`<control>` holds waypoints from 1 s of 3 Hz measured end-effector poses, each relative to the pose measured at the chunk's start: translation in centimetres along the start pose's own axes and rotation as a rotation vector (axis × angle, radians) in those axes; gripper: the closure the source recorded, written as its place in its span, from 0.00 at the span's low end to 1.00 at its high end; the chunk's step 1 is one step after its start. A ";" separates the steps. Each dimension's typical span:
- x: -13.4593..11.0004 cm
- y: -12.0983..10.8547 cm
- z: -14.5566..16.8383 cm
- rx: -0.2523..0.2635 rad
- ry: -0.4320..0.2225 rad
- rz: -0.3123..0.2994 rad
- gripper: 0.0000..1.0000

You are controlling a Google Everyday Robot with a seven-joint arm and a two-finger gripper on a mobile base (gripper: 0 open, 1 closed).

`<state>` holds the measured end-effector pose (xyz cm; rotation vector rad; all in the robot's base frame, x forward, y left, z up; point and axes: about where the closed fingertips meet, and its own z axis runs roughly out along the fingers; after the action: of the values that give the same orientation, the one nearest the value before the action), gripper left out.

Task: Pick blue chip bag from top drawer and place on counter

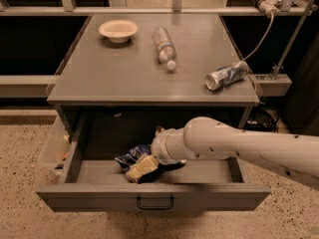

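In the lower centre of the frame, the robot's pale, cream-tipped gripper [139,169] reaches down into the open drawer and rests against the small crumpled dark blue foil chip bag [130,155]. The jaws are spread, not closed on the bag, and the tip overlaps the foil.

The bag lies on the drawer floor, left of centre. Its visible part sits just up and to the left of the gripper tip, and darker folds appear to run rightward beneath the tip. Its long axis seems to lie roughly left to right across the drawer, parallel to the front panel. The foil is too crumpled to tell which end is the top.

The thick white robot arm [239,146] enters from the right edge of the frame and slopes down to the left, so the gripper meets the bag from its right side.

The wide grey metal top drawer [149,195] stands pulled out across the bottom of the frame, its small black handle [155,203] centred on the front panel.

Above it, across the middle of the frame, is the flat grey metal counter [124,78], where the bag is to go. The counter holds a white bowl [118,30] at upper left, a clear plastic bottle [164,48] lying at upper centre and a crushed silver-blue can [227,75] near its right edge.

The lift probably has to clear the counter's front lip.
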<state>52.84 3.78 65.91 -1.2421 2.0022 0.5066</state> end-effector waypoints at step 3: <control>2.8 0.8 1.7 -0.015 0.039 0.056 0.18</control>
<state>52.00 3.53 62.72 -1.2165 2.0738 0.5289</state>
